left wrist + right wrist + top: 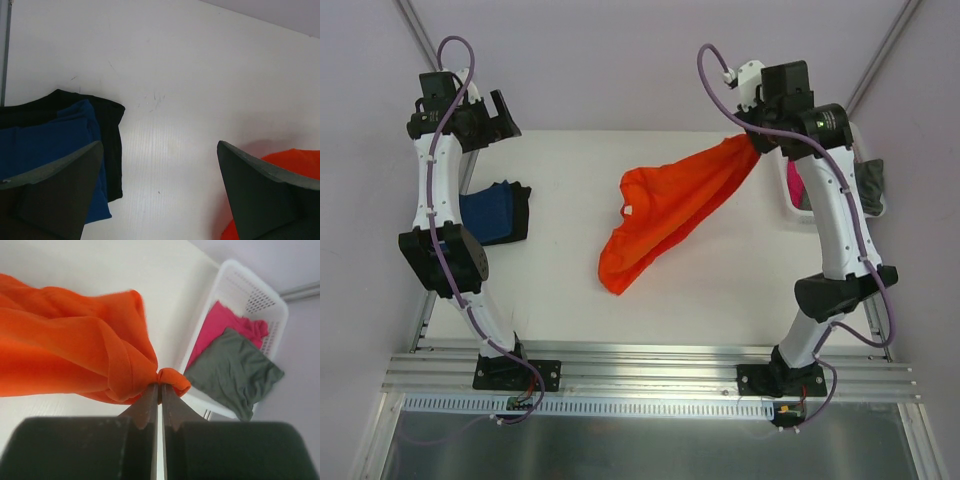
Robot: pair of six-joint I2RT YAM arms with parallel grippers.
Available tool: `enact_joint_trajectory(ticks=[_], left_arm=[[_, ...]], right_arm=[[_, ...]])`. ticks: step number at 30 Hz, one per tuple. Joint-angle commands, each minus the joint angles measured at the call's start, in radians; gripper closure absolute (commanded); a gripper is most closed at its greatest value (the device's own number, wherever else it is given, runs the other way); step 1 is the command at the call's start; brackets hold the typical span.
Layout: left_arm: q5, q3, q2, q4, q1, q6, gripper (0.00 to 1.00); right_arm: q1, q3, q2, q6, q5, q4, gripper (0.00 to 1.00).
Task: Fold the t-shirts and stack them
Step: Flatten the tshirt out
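**Orange shirt hangs from the right jaws, the left arm is free**

We see the orange t-shirt (665,215) pinched by one bunched corner in the right gripper (159,390). Its jaws are pressed together on that small knot of cloth, with almost no gap between them. From this high point at the far right, the shirt stretches down in a diagonal towards the near middle of the table (570,290). Its lower end rests there in a crumpled heap. So the long axis runs from far right to near centre, and the collar (with a small white label) faces up about halfway along.

The left gripper (157,150) hovers at the far left with its jaws spread wide and nothing between them. The orange cloth lies to its right, and only an edge of it shows in the left wrist view. In our judgement this arm is the one that must come over to take a second corner, so that the shirt can be spread flat.

Just below the left gripper lies the navy t-shirt (490,212), already folded, on a darker cloth (107,145) that we cannot identify. It is well apart from the orange one. The bare table between them seems to leave a free path. The basket (250,290) sits at the right edge of the table, just beside the right gripper. It holds the magenta t-shirt (220,325) and the grey-olive t-shirt (235,370), the latter draped over the rim.
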Motion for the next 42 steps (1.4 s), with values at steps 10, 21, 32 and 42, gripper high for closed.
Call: enact_joint_trajectory(ticks=[10, 21, 32, 42], left_arm=[[0.012, -0.012, -0.049, 0.019, -0.015, -0.005, 0.01], [-0.044, -0.032, -0.074, 0.020, -0.012, 0.007, 0.01], [-0.171, -0.016, -0.095, 0.023, -0.007, -0.008, 0.01], [-0.220, -0.075, -0.152, 0.032, -0.007, -0.010, 0.01]], right_arm=[[0.060, -0.267, 0.078, -0.040, 0.075, -0.121, 1.00], [0.133, 0.089, 0.179, -0.001, -0.204, -0.138, 0.99], [0.285, 0.268, 0.207, 0.148, -0.482, 0.187, 0.99], [0.296, 0.189, 0.219, 0.198, -0.517, 0.392, 0.99]])
